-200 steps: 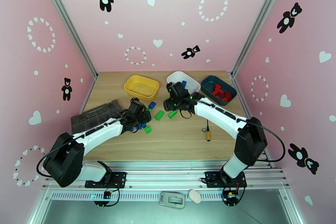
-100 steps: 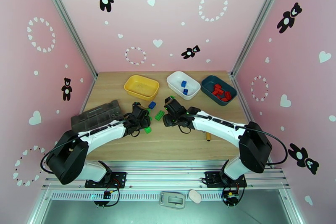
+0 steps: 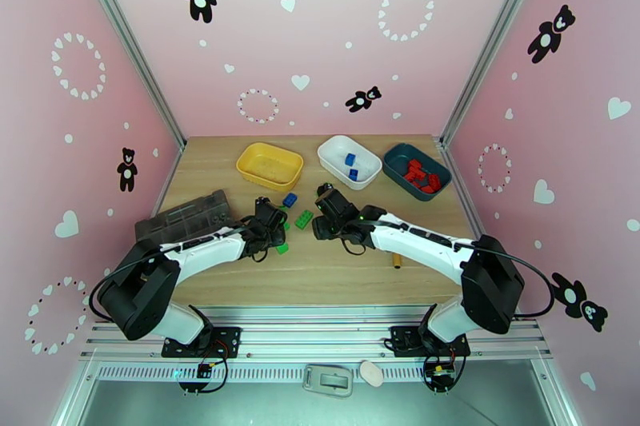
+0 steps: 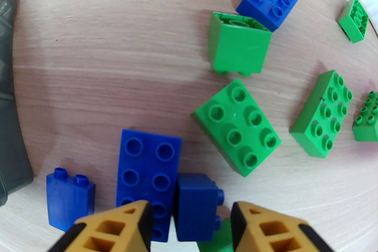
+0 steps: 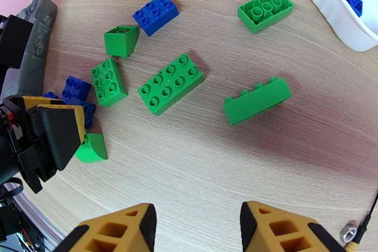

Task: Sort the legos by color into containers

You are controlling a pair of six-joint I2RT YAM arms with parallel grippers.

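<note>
Blue and green legos lie scattered mid-table. In the left wrist view my left gripper [image 4: 191, 222] is open, its fingers either side of a small blue lego [image 4: 196, 205], with a long blue lego [image 4: 149, 172] touching that brick's left side. A green lego [image 4: 236, 125] lies just beyond. My right gripper [image 5: 196, 222] hangs open and empty, nearer than a green lego lying on its side [image 5: 257, 100] and a flat green one [image 5: 171, 83]. At the back stand the yellow bin [image 3: 270, 165], the white bin [image 3: 364, 172] holding two blue legos, and the teal bin [image 3: 398, 160] with red legos.
A dark grey organizer box [image 3: 182, 216] lies left of the left gripper [image 3: 272, 226]. A yellow-handled screwdriver [image 3: 396, 260] rests right of the right gripper [image 3: 324, 221]. The two grippers are close together over the brick cluster.
My right gripper has drawn back from the white bin to above the green legos. My left gripper has shifted slightly over the blue legos.
</note>
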